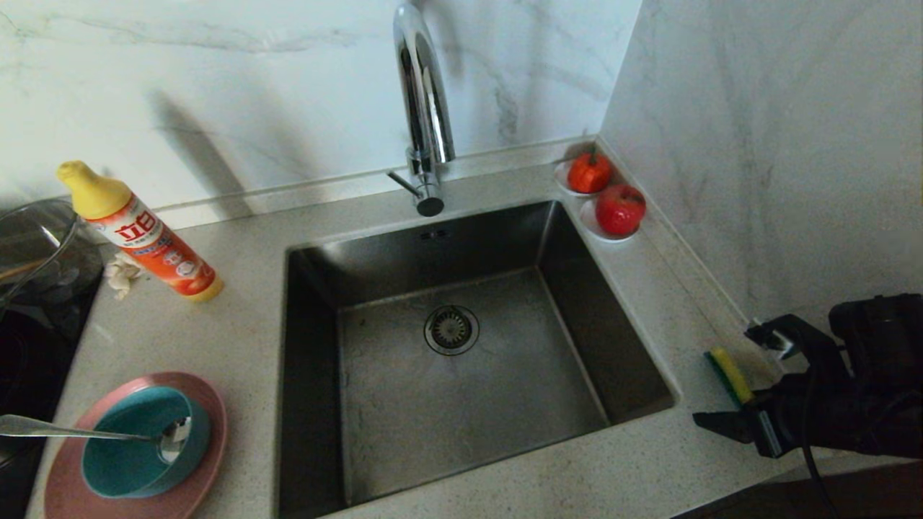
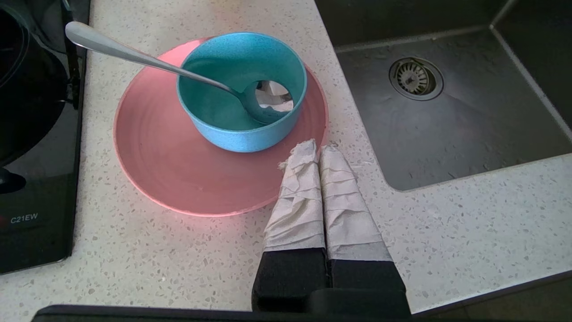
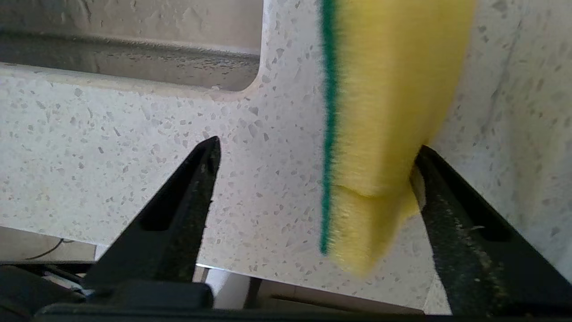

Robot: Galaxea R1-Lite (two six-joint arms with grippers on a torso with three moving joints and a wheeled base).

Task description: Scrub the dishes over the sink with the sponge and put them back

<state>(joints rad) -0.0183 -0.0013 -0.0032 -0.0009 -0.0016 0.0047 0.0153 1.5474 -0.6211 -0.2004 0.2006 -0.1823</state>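
The yellow sponge (image 1: 735, 382) with its green layer stands on edge on the counter right of the sink (image 1: 505, 404). My right gripper (image 1: 723, 375) is open around it. In the right wrist view the sponge (image 3: 389, 112) leans on one finger, with a wide gap to the other across the gripper (image 3: 318, 145). At the left front, the pink plate (image 1: 205, 425) carries the teal bowl (image 1: 130, 461), and the spoon (image 1: 72, 431) rests in the bowl. My left gripper (image 2: 318, 146), its fingers wrapped in white tape, is shut and empty beside the plate (image 2: 178, 179).
A chrome tap (image 1: 422, 108) rises behind the sink. An orange detergent bottle (image 1: 144, 241) and a small rag (image 1: 122, 274) lie at the back left, near a glass pot (image 1: 36, 245) on a black cooktop (image 2: 31, 179). Two saucers with red fruit (image 1: 620, 209) sit by the right wall.
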